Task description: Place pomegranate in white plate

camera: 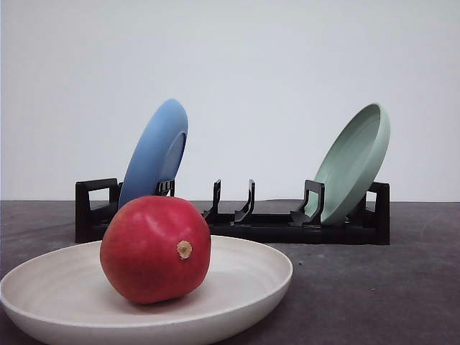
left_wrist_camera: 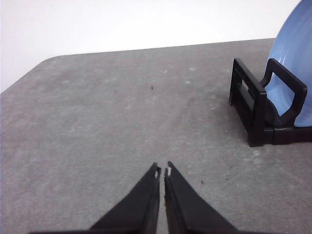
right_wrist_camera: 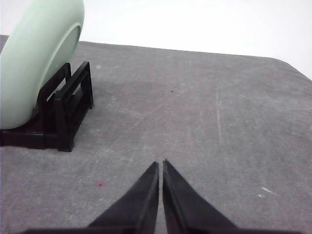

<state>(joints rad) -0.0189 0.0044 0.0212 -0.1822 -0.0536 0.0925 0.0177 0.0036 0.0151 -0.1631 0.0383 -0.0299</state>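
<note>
Jaws shut both wrists; front view: pomegranate (camera: 155, 249) in white plate (camera: 244, 277).

A: What lies behind?
B: A plain white wall (camera: 230, 72) fills the upper frame, evenly lit.
A: And below?
B: A dark grey, speckled tabletop (camera: 359, 287), its corners rounded.

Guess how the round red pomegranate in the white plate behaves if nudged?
The smooth, round, deep-red pomegranate would probably roll, though the raised rim of the shallow off-white plate should contain it. Its glossy skin looks slippery, and it appears rigid and fairly heavy.
</note>
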